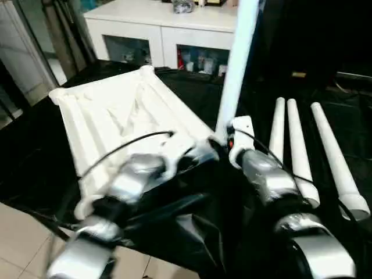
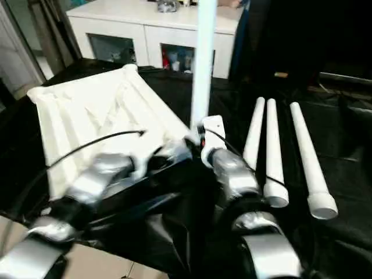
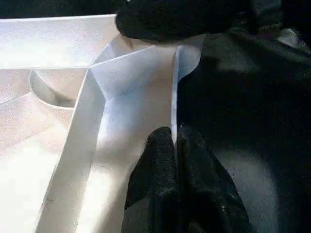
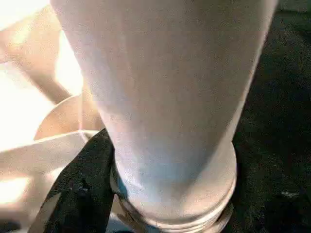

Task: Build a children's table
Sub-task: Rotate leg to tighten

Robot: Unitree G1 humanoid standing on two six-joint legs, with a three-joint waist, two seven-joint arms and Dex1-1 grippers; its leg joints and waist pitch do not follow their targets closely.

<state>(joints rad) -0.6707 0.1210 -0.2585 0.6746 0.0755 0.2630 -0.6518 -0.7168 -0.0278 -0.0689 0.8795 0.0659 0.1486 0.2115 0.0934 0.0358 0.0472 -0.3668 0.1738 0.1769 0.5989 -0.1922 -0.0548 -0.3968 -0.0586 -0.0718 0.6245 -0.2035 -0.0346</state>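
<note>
White, ribbed children's table panel point(image 1: 116, 116) on a black cover point(image 1: 35, 157); white too, the upright leg point(image 1: 235, 70) and three lying legs point(image 1: 302, 151) at three o'clock. Silver forearms point(image 1: 267, 174), black fingers point(image 3: 180, 184). White cabinet point(image 1: 163, 26) at twelve o'clock.

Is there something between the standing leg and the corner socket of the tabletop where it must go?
Nothing visible blocks it. The upright leg already stands with its base at the near corner socket of the tabletop; the right gripper holds it there, and the left gripper pinches the tabletop's edge beside it.
</note>
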